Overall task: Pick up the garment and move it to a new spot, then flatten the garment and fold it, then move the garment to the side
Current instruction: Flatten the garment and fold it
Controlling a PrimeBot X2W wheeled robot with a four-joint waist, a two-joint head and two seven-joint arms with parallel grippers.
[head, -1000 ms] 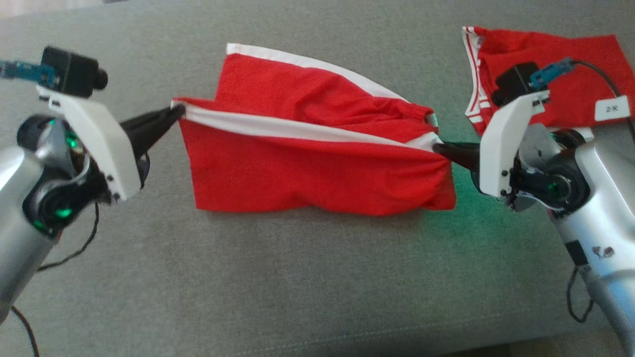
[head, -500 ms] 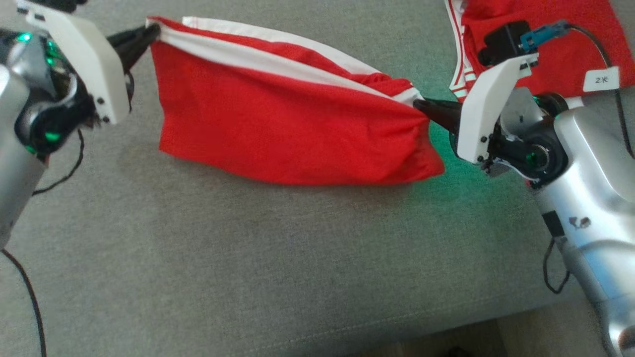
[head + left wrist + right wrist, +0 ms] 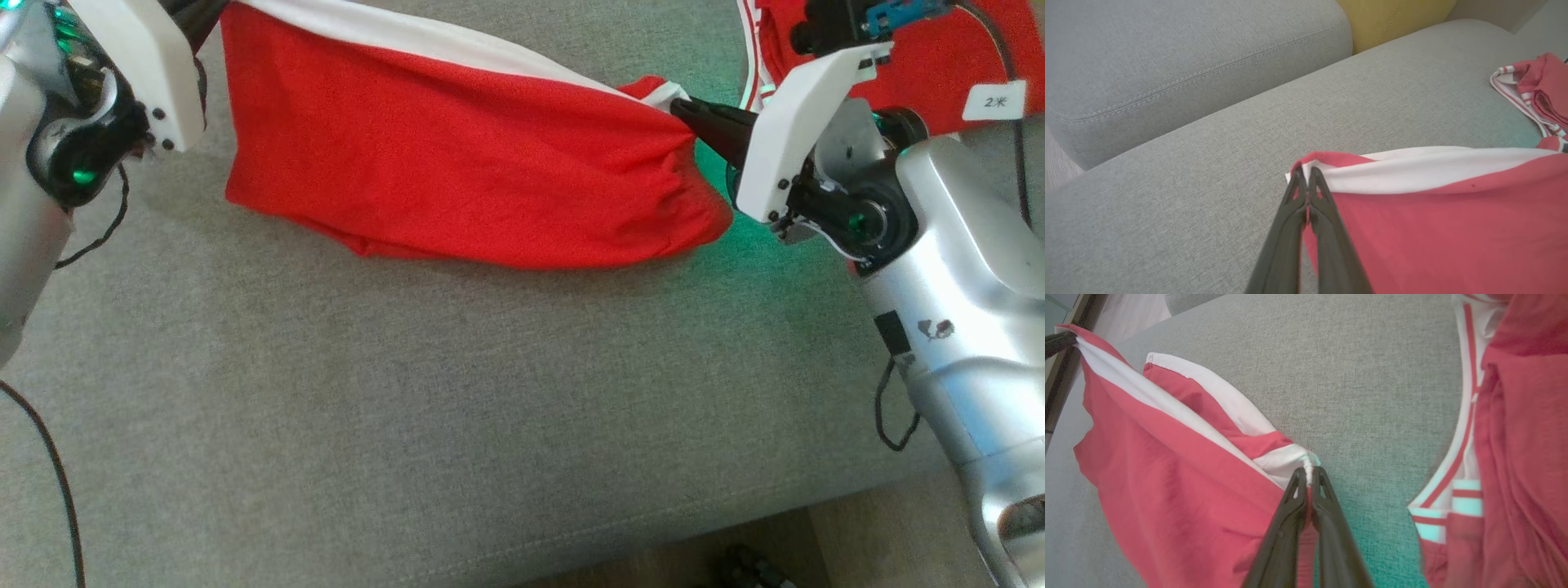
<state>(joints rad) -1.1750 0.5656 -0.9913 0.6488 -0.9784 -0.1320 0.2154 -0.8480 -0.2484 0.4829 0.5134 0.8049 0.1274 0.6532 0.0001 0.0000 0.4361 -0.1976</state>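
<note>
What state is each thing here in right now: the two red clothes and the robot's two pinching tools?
red shorts: gripped at two ends, stretched between both tools, cloth hanging slack below.
red jersey: lying on the grey sofa seat, gripped by nothing.
left tool: shut on one end of the shorts' white band.
right tool: shut on the opposite, gathered end.

The left hand (image 3: 1304, 171), closed, pinches the white-banded corner of the red shorts (image 3: 1433, 228); the striped-trim jersey (image 3: 1545, 87) lies at two o'clock on the grey sofa (image 3: 1208, 155).
</note>
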